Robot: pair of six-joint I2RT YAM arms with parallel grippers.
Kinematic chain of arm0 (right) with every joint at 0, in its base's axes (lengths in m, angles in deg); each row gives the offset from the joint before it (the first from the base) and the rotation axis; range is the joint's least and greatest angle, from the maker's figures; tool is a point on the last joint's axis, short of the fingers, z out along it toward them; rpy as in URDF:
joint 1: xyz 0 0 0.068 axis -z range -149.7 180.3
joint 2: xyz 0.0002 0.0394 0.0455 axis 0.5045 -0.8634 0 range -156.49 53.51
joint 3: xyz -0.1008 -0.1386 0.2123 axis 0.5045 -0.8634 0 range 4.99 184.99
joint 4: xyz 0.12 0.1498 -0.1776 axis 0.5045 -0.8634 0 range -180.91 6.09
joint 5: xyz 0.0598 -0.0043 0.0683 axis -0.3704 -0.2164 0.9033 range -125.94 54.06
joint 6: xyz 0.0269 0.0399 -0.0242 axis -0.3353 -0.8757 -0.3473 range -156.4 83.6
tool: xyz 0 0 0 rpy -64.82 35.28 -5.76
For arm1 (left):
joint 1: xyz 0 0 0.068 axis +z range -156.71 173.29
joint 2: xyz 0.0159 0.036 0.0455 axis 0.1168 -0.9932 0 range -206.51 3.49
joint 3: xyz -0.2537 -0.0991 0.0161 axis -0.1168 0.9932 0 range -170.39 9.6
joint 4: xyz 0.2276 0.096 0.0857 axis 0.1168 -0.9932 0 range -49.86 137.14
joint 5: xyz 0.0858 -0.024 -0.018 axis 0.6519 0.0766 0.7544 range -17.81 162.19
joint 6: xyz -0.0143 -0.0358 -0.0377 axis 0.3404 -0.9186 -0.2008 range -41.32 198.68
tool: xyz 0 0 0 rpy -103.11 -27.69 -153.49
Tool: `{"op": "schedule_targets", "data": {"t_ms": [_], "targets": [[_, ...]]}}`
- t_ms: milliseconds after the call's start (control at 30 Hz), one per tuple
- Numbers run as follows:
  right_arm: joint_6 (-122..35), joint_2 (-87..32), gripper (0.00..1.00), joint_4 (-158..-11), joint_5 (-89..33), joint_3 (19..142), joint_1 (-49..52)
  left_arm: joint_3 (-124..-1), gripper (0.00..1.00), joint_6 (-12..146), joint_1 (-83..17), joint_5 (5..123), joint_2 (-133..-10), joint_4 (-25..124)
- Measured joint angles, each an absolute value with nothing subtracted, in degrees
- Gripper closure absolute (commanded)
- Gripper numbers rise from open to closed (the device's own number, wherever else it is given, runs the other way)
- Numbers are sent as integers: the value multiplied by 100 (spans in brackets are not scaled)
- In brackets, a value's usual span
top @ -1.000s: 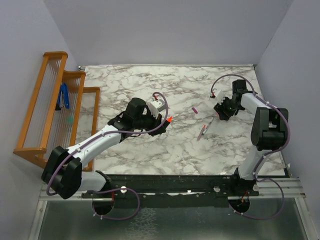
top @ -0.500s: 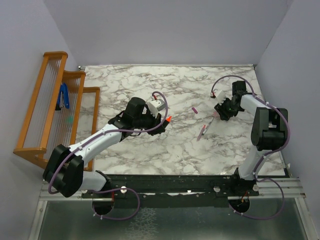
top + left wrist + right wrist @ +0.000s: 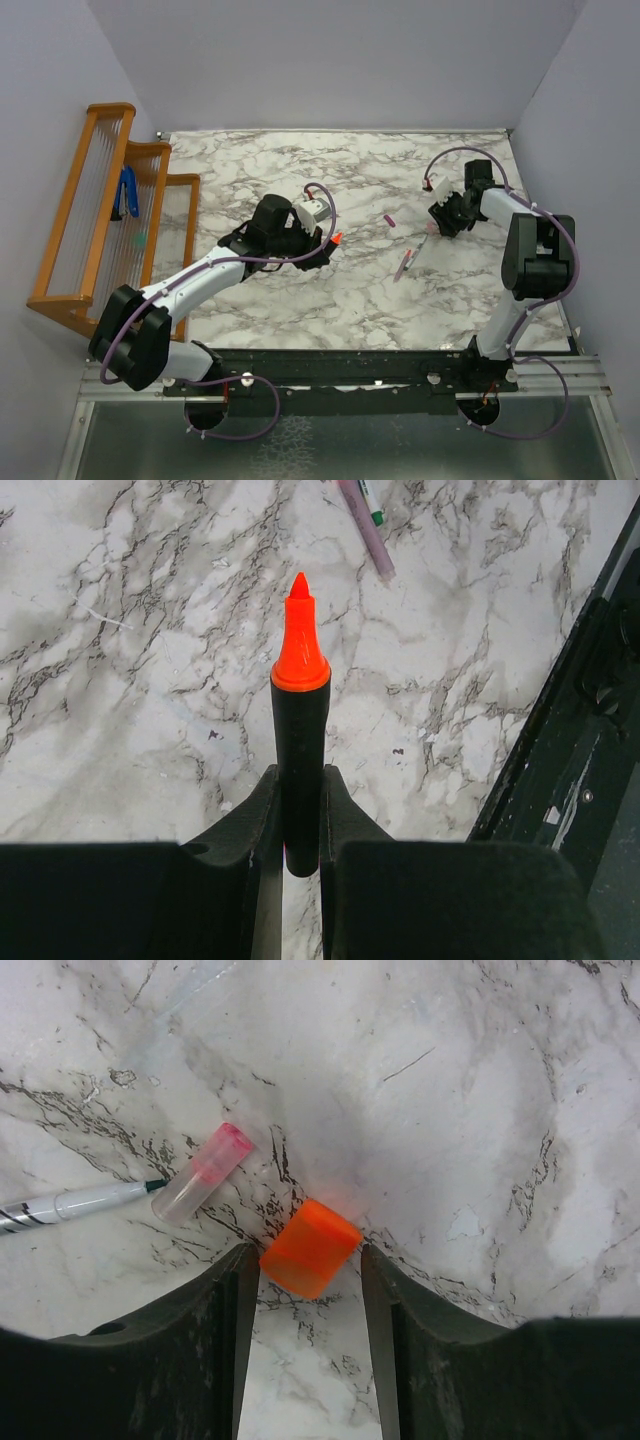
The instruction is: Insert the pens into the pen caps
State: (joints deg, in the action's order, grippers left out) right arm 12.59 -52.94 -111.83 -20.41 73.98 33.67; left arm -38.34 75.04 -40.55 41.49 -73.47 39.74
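Currently left gripper (image 3: 300, 792) clamps black marker (image 3: 300, 715); right gripper (image 3: 310, 1262) wide, straddling orange cap (image 3: 312, 1245).

orange cap (image 3: 310, 1248), black orange-tipped marker (image 3: 300, 750)

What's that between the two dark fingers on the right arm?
The orange cap lies on the marble between the right fingers, nearly filling the gap; the right wrist view shows it. Whether they touch it is unclear.
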Motion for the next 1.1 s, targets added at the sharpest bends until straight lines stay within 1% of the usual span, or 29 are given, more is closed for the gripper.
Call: {"op": "schedule_targets", "data": {"t_ms": [233, 500, 833, 1100], "targets": [[1086, -5329, 49, -11115, -2037, 7405, 3367, -3834, 100, 7501, -4044, 4149, -7352, 3976], [603, -5364, 46, -10967, -1963, 7413, 3367, -3834, 100, 7499, -4040, 4125, -7371, 3976], [57, -5414, 46, -10829, -1919, 7415, 3280, -3834, 100, 7497, -4040, 4079, -7393, 3974], [-175, -5427, 46, -10665, -2162, 7415, 3243, -3834, 100, 7499, -4040, 4070, -7393, 3974]]}}
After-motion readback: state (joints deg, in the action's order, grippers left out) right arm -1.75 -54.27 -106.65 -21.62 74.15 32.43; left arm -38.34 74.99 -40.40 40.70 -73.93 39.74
